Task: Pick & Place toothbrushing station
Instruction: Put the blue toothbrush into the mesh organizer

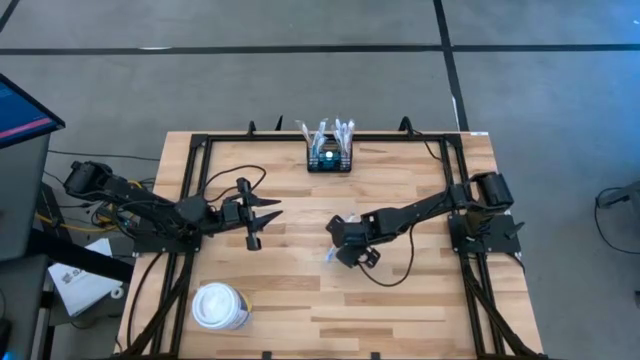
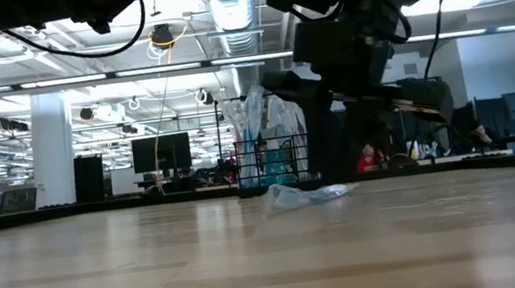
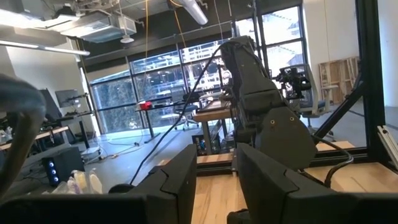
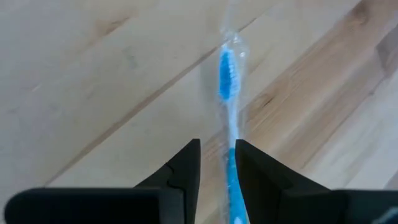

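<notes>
We note the pale wooden plank surface (image 1: 400, 300) inside its black metal frame, with both dark arms reaching in from the sides. The black rectangular wire-mesh toothbrushing station (image 1: 330, 157) stands at the far edge, midway along it, upright, with several clear-wrapped brushes already standing in its compartments; we judge it sits there so that either arm can reach it from the centre. A white lidded tub stands near the front left corner, well apart from the work.

The left end effector (image 1: 262, 222) hangs above the surface left of centre, its fingers narrowly apart and holding nothing; we take this arm to be waiting.

The right end effector (image 4: 217, 165) is lowered over a blue toothbrush in a clear plastic wrapper (image 4: 229, 106) lying flat on the planks near the centre, well short of the station. The wrist view shows the handle running between the two dark fingers, bristle end pointing away. The fingers stand close either side of the wrapper, but we cannot tell whether they have actually clamped it. In the low view the wrapper (image 2: 307, 196) lies on the surface, so no lift has begun. Aligning the fingers across the thin handle looks deliberate: a crosswise pinch suits so thin a thing.
</notes>
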